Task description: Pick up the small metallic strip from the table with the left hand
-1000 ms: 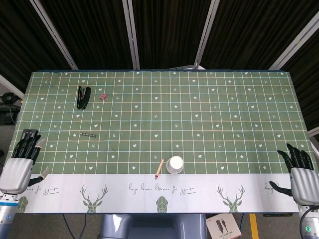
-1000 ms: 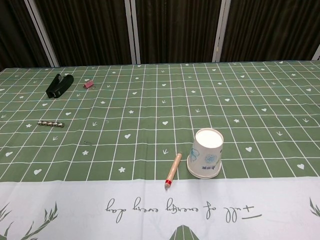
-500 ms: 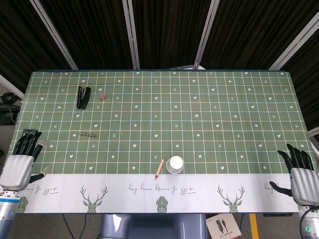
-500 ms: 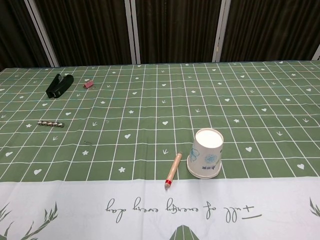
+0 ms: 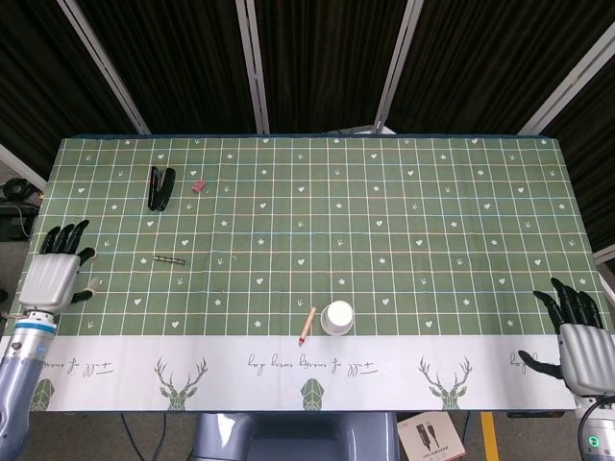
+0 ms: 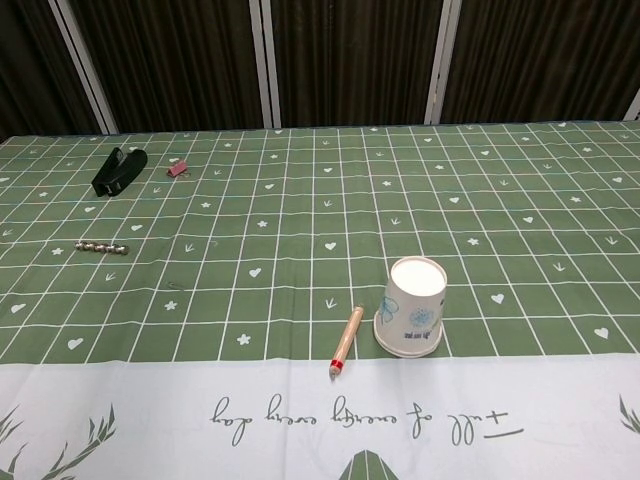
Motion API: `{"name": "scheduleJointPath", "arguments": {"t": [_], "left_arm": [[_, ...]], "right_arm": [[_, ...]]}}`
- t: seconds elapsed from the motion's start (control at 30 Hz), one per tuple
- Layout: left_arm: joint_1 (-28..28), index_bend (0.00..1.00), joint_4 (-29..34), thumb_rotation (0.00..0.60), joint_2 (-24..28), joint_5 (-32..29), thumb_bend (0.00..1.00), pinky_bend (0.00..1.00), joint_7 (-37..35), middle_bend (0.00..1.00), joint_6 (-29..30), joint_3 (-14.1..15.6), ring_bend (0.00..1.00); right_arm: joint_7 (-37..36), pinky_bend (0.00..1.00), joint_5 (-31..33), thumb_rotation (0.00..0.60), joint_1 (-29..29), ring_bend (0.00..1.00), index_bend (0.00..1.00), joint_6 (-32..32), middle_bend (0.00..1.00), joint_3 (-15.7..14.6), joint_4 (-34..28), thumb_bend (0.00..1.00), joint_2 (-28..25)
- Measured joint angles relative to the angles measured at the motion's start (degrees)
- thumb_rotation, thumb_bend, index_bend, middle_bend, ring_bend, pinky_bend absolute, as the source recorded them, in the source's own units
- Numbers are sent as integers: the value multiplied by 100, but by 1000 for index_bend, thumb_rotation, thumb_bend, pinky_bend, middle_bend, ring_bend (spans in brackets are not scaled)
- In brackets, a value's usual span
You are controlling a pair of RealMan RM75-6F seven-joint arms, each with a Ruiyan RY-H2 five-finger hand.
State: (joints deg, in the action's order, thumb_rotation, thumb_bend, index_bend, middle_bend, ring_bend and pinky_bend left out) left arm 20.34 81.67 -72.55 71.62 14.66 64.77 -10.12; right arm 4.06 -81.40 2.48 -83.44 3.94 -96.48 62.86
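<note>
The small metallic strip lies flat on the green checked cloth at the left side of the table. My left hand hovers at the table's left edge, fingers spread and empty, well to the left of the strip. At the front right corner my right hand rests with fingers apart, holding nothing. Neither hand shows in the chest view.
A black stapler and a small pink clip lie at the back left. An upturned paper cup and a pencil-like stick sit near the front middle. A small wire clip lies on the cloth.
My left hand has sunk a little and moved away from the front edge toward the strip's row, its fingers spreading. The right hand has stayed put, as have the objects.
</note>
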Motion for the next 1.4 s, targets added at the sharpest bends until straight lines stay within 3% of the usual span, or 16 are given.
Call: {"name": "scheduleJointPath", "arguments": {"t": [0.33, 0.63, 1.4], "left_arm": [[579, 488, -1282, 600, -786, -494, 304, 0, 379, 0, -722, -69, 0], [909, 495, -2107, 600, -1360, -447, 310, 0, 410, 0, -1008, 32, 0], [1587, 512, -3301, 600, -2210, -414, 319, 0, 587, 0, -1641, 78, 0]], "right_arm": [[-29, 2, 81, 600, -4, 0, 166, 31, 0, 20, -10, 73, -10], [-17, 2, 112, 600, -10, 0, 166, 31, 0, 28, -32, 71, -16], [-168, 2, 172, 600, -10, 0, 166, 85, 0, 43, -55, 72, -55]]}}
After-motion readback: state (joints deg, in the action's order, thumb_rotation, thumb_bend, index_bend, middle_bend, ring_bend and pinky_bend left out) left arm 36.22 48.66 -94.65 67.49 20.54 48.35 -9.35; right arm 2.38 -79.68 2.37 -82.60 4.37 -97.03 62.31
